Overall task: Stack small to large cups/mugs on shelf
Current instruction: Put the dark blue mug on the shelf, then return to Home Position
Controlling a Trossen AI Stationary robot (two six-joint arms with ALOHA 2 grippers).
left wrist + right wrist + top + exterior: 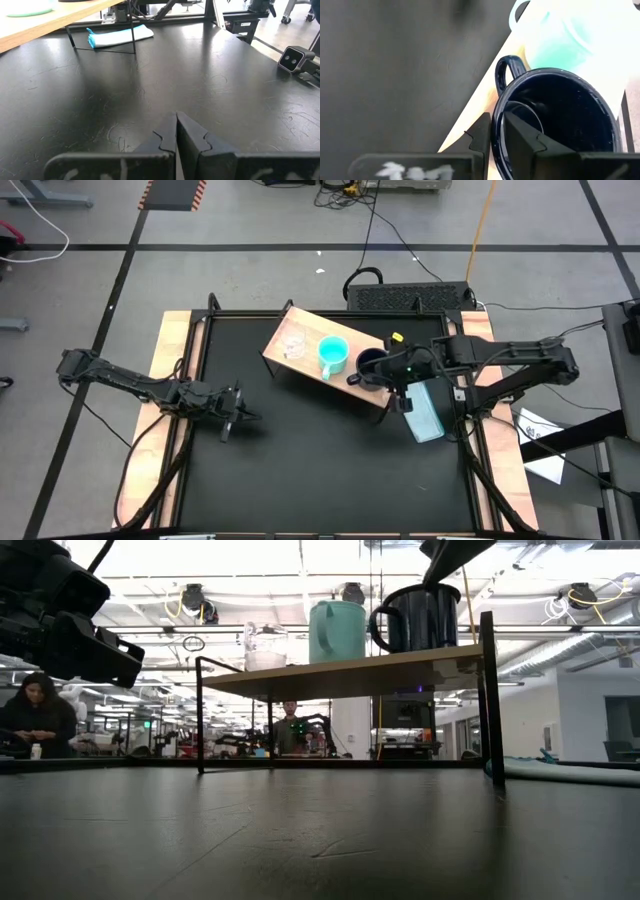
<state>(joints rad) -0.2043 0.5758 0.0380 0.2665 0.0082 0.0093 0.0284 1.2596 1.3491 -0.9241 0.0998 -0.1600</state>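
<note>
**So all three cups are sitting on the shelf, right tool pinching the black mug's rim**

Looking from above, the shelf (300,330) sits angled at the middle of the far edge of the black counter (300,460), and the cups are lined up along it: the clear cup (293,345) at the left end, the turquoise mug (333,354) in the middle, and the black mug (370,364) at the right end. Same order shows from the low camera, with all three upright on the board and near each other, none nested inside another.

The right tool (497,142) is at the black mug. In its wrist view one finger is outside the wall and the other inside the cup, closed down on the rim right beside the handle. The mug's base looks to be on the shelf, close to the edge.

The left tool (176,131) is off on the left side of the counter, well apart from the shelf, fingers pressed together on nothing.

A flat light-blue item (424,410) lies on the counter just beside the shelf's right end, under the right arm.
</note>
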